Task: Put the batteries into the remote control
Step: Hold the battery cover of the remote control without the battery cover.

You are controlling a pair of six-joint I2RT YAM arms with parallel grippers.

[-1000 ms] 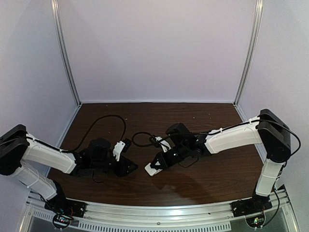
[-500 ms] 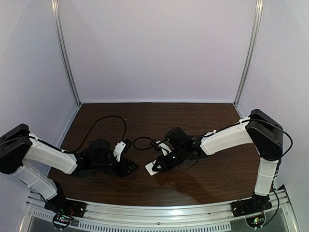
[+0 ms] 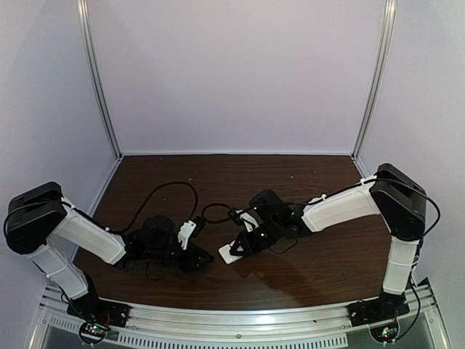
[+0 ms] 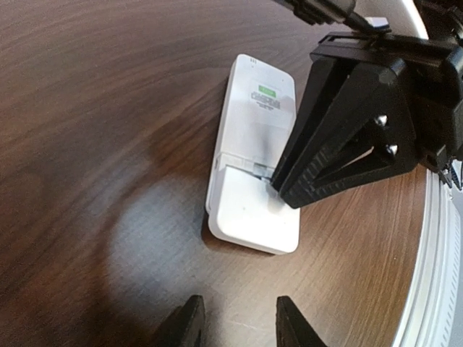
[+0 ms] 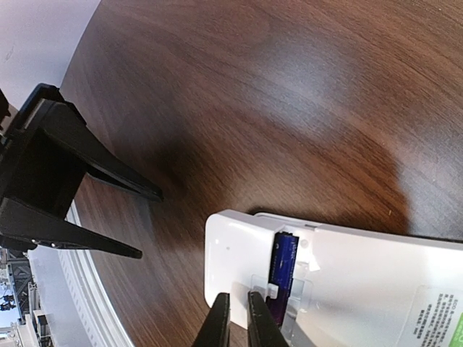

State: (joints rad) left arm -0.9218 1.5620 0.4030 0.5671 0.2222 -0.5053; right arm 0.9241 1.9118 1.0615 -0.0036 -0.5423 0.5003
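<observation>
The white remote control (image 4: 255, 119) lies back-up on the table, its green label upward; display and buttons are hidden. It shows small in the top view (image 3: 231, 253). A plain white cover slab (image 4: 253, 215) sits partly slid over its near end. One purple-blue battery (image 5: 283, 269) shows in the gap between cover (image 5: 239, 256) and remote body (image 5: 376, 285); a second is hidden. My right gripper (image 5: 232, 322) is shut, its tips down on the cover's edge beside the battery. My left gripper (image 4: 235, 327) is open and empty, just short of the cover's end.
Black cables (image 3: 167, 190) loop over the brown table behind the arms. The silver front rail (image 3: 240, 320) runs close in front of the left gripper. Purple walls close in the back and sides.
My left arm has swung right and closer, so its open gripper now stands just off the remote's end. My right gripper has stayed down on the remote, barely shifted.
</observation>
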